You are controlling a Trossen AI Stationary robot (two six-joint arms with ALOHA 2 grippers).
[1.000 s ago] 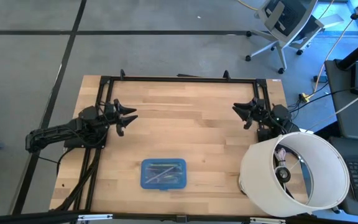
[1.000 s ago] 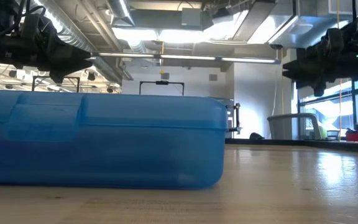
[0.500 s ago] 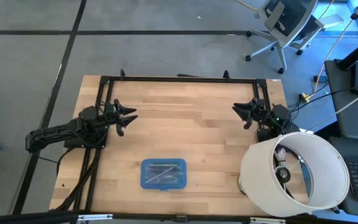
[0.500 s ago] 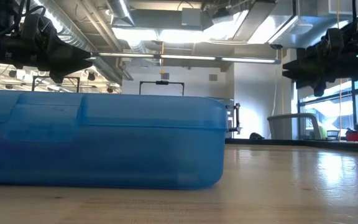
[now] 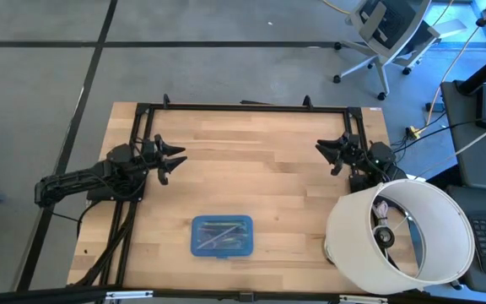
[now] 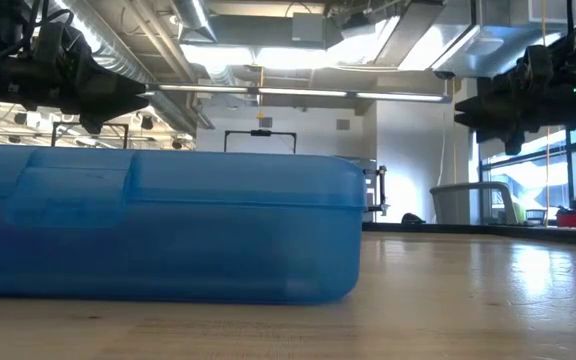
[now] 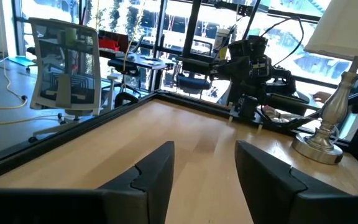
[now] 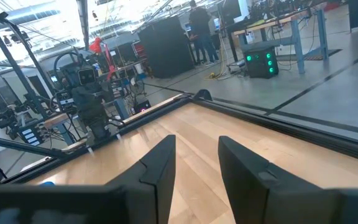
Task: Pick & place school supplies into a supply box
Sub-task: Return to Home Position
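The supply box (image 5: 222,236), a flat translucent blue case, lies flat on the wooden table near its front edge, left of the middle. It fills the left of the low view (image 6: 158,225). Thin sticks of the school supplies (image 5: 218,234) show inside it. My left gripper (image 5: 174,165) hovers open over the table's left side, pointing level toward the right. My right gripper (image 5: 326,158) hovers open over the far right, pointing level toward the left. Both stand well away from the box, with nothing between their fingers (image 7: 154,171) (image 8: 157,165).
A large white lampshade (image 5: 399,236) on a silver base (image 7: 321,140) stands at the table's near right corner, close to my right arm. A black frame (image 5: 243,106) runs along the far and left edges. Bare wood (image 5: 251,177) lies between the two grippers.
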